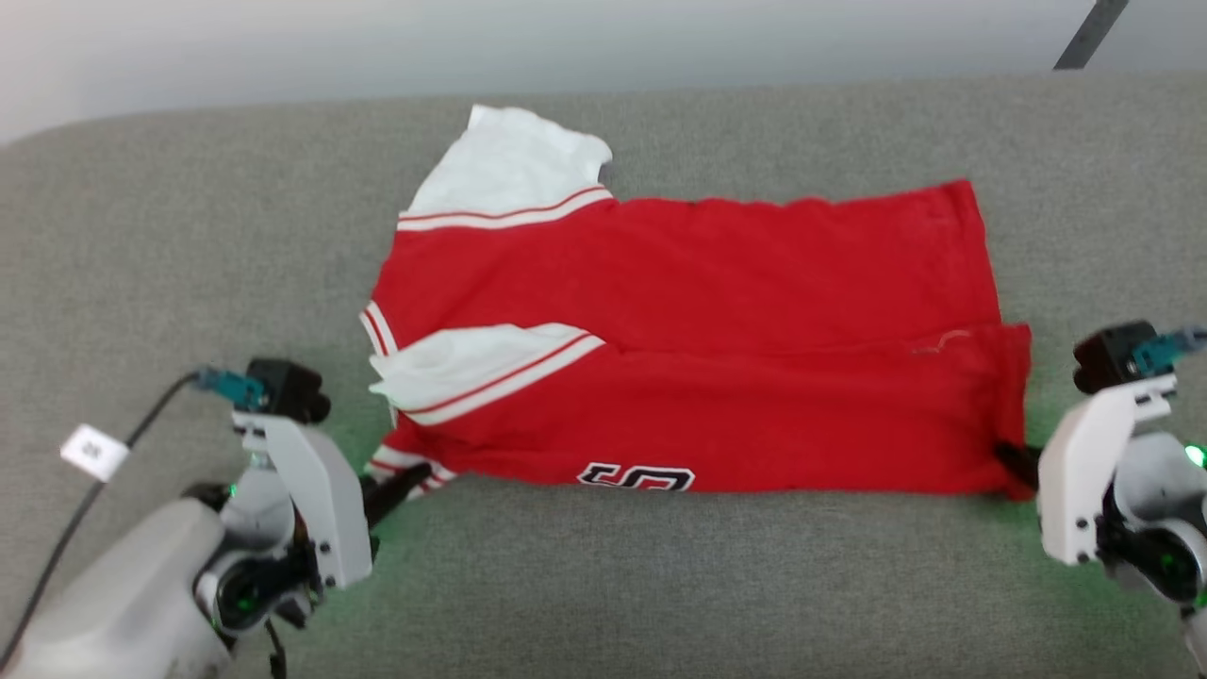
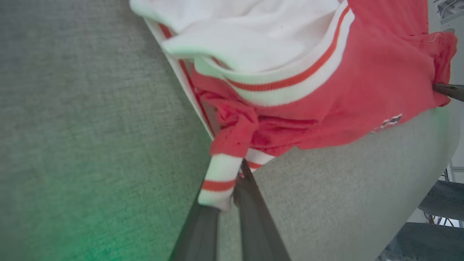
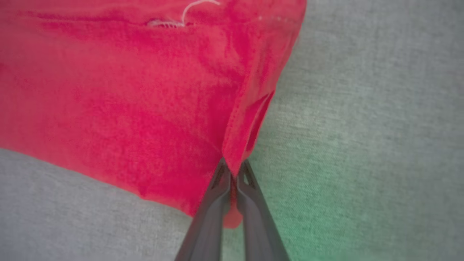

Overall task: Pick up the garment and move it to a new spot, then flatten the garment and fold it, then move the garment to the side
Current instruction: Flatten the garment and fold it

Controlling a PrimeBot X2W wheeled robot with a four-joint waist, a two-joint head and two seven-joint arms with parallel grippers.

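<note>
Grey fabric surface (image 1: pixel 660 585) (green-lit patches) before pale wall (image 1: pixel 377 47).

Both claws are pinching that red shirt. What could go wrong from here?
The left gripper pinches just the narrow striped trim of the jersey; it might slip free when pulled.
The right gripper grips only the hem corner, so the cloth could stretch or slide out.
The white sleeve lies loosely bunched on top and may crumple the next fold.
</note>
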